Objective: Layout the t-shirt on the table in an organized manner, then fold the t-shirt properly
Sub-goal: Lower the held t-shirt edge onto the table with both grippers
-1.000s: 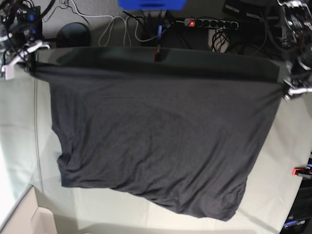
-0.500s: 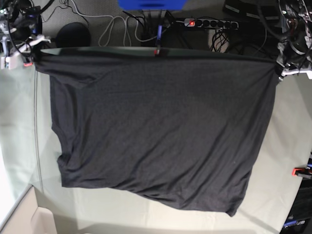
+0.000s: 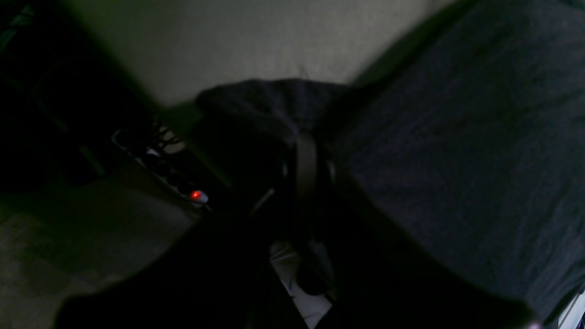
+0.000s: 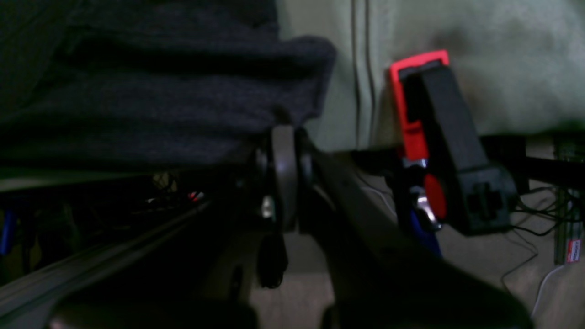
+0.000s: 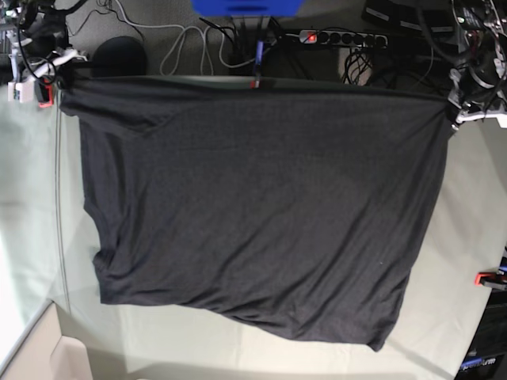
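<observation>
Nearest the camera in the base view, the pale grey-green surface (image 5: 198,340) is showing as a bare strip along the bottom of the frame, with the lower hem of the t-shirt (image 5: 253,214) lying across it and dipping to a point at the lower right. A small red clamp (image 5: 485,278) is sitting on the surface's edge at the right side of the frame. The t-shirt is spreading flat over the middle of the surface, plain dark side up, with light creases near the lower hem and a diagonal fold near the upper left corner.

At the far edge, the shirt's top edge is stretching across the frame between the two hands. The right hand (image 5: 57,81), at the upper left of the base view, is gripping the shirt's corner; its wrist view is showing the fingers (image 4: 283,173) pressed together on a bunched fold of dark cloth (image 4: 183,100), just beside a red and black clamp (image 4: 438,141). The left hand (image 5: 458,115), at the upper right, is likewise clamped on the opposite corner, its fingers (image 3: 306,164) pinching the fabric (image 3: 457,151) in the dim wrist view.

Beyond the surface, a power strip (image 5: 342,37) with a red light and loose cables are lying on the floor.
</observation>
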Robot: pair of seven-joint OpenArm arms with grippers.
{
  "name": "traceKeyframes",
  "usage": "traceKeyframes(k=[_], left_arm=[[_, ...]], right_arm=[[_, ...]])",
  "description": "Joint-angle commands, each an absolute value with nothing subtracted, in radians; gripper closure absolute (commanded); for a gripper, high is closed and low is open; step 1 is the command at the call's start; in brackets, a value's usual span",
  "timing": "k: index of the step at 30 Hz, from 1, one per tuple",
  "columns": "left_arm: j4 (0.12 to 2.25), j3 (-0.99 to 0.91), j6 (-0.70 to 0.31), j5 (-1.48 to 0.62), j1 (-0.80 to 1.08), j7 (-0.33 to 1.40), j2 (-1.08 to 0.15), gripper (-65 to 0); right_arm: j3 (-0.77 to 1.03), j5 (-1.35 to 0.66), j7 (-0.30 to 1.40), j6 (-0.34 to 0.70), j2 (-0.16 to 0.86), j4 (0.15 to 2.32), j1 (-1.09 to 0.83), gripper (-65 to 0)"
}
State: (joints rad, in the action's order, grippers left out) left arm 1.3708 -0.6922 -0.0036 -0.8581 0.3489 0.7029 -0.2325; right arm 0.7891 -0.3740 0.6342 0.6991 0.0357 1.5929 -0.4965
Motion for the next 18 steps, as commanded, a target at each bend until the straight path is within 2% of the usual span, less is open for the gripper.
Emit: traceKeyframes(k=[1, 8, 14, 18], left_arm=[[1.391, -0.696, -0.005, -0.866, 0.352, 0.690, -0.249, -0.2], [1.438, -0.700, -0.005, -0.868, 0.351, 0.690, -0.249, -0.1], [1.554, -0.700, -0.005, -0.866, 0.343, 0.690, -0.249, -0.1], [1.561, -0.696, -0.005, -0.855, 0.271, 0.690, -0.251, -0.1]], right_arm=[[0.796, -0.384, 0.616, 0.698, 0.045, 1.609, -0.504, 0.0], [0.802, -0.390, 0.616, 0.698, 0.045, 1.678, -0.490, 0.0], [0.797, -0.387, 0.622, 0.698, 0.042, 1.750, -0.409, 0.0], [0.796, -0.384, 0.624, 0.698, 0.048, 1.744, -0.338, 0.0]])
